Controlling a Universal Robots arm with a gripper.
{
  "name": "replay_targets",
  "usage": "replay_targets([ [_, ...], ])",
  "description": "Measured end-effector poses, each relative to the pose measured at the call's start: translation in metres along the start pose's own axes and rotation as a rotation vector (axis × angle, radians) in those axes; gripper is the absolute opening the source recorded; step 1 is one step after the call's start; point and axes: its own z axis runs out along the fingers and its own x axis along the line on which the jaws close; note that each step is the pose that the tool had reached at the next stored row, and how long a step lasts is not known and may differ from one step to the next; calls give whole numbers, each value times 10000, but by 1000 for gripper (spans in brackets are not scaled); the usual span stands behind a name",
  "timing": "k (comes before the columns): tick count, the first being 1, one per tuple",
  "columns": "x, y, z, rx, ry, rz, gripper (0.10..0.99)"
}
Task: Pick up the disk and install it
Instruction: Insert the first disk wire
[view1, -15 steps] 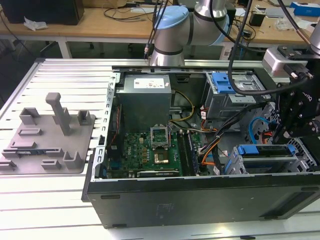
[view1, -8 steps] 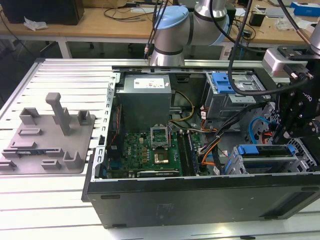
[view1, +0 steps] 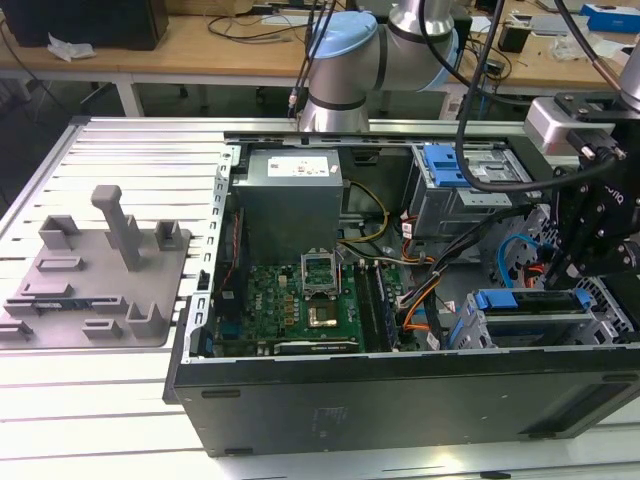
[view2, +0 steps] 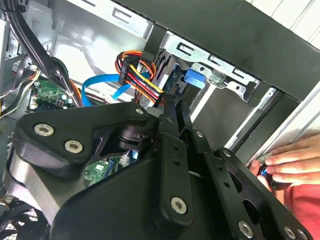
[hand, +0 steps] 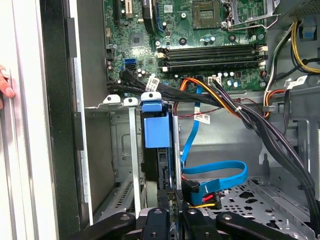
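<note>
Open computer case (view1: 400, 395) is the landmark; it lies on its side on a slatted metal table (view1: 90, 420).

To the exterior view's left of the case, on the table, a grey plastic fixture tray (view1: 95, 280) with upright pegs. A thin green and black circuit stick on it.

Inside the case, left part: big grey metal box (view1: 292, 200) with a white sticker. Below it, the green circuit board (view1: 300, 305).

Inside the case, middle: bundle of orange, yellow and black cables (view1: 420, 300) running toward the drive cages.

Inside the case, right part: upper drive cage with a small blue latch piece (view1: 448, 165). Lower cage near the case's front wall holds the disk (view1: 525, 300), its blue carrier edge showing, standing on edge in the slot. The first wrist view shows the disk (hand: 157, 130) down in the cage beside a metal divider, blue flat cable (hand: 220, 175) just beside it.

Black gripper (view1: 600, 225) hangs over the case's right end, above the lower cage. In the second wrist view the gripper (view2: 172, 107) has its fingers drawn close together around the top edge of the disk (view2: 192, 80); looks like a grip, contact partly hidden.

Outside the case's front wall, a person's hand (view2: 290, 162) rests in the second wrist view.
</note>
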Motion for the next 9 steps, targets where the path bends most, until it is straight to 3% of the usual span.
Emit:
replay_targets([
  [9, 10, 0, 18, 0, -2, 0, 169],
])
